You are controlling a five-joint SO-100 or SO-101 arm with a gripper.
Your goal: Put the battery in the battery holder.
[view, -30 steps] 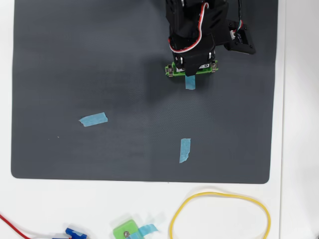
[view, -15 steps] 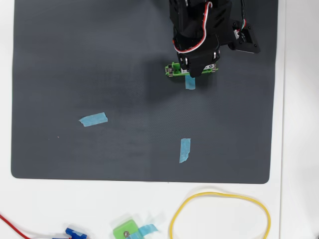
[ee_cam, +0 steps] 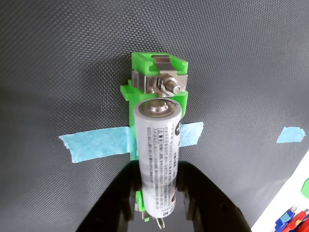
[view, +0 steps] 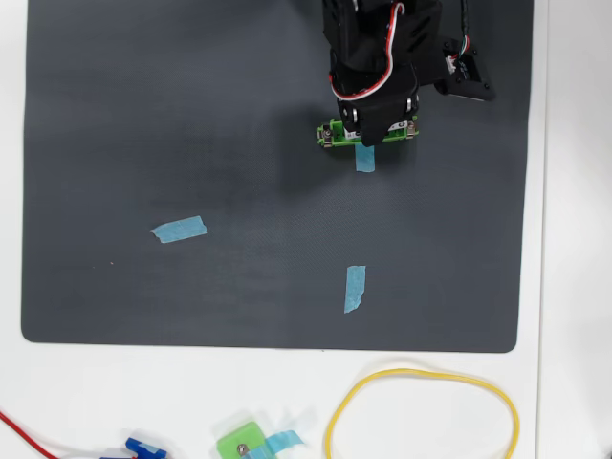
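The battery (ee_cam: 158, 154) is clamped between the two black fingers of the gripper (ee_cam: 159, 193), which close on its lower half in the wrist view. It is a white-silver cylinder with fine grey print down its side, and its nubbed metal end faces up in that view. It sits directly over the battery holder (ee_cam: 157, 79), lined up along the holder's length and covering most of it; whether it is already seated or held just above cannot be told. The holder is bright green, with a silver contact and a screw showing at its far end, and a bit of green and metal peeks out at the near end beside the fingers.

A strip of blue tape (ee_cam: 96, 145) runs across under the holder, sticking out on both sides. Everything rests on a dark grey mat (ee_cam: 58, 58).

In the overhead view the arm (view: 378, 57) hides part of the battery, and only the ends of the holder (view: 330, 134) show at the gripper's tip. Two more pieces of blue tape (view: 179, 229) lie well apart on the mat (view: 143, 115). Beyond the mat's lower edge lie a yellow loop (view: 421, 406) and a squarish green block (view: 241, 444).
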